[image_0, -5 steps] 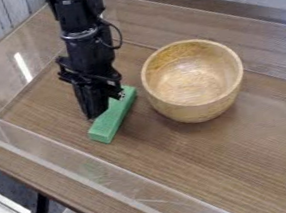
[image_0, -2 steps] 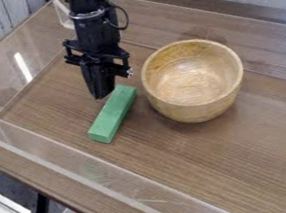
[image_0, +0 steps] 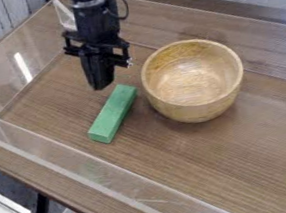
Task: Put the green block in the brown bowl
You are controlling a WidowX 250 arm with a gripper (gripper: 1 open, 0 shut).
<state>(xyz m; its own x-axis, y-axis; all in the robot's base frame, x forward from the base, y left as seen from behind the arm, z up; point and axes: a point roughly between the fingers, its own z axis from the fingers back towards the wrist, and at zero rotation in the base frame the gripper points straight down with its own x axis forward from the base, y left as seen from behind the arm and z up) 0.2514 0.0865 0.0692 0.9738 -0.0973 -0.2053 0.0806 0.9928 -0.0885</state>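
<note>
The green block [image_0: 112, 114] lies flat on the wooden table, angled from lower left to upper right, just left of the brown bowl [image_0: 194, 79]. My gripper [image_0: 102, 83] hangs above and slightly behind the block's upper end, pointing almost straight down. Its black fingers are pressed together with nothing between them, and the tips are clear of the block. The bowl is upright and holds nothing.
A clear acrylic wall [image_0: 32, 155] runs along the front and left edges of the wood-grain table [image_0: 234, 155]. Open tabletop lies in front of the block and bowl. Pale wooden panelling stands behind the table.
The gripper has lifted off the block's upper end and moved up and back in the view, still shut. The block has stayed on the table at nearly the same spot.
</note>
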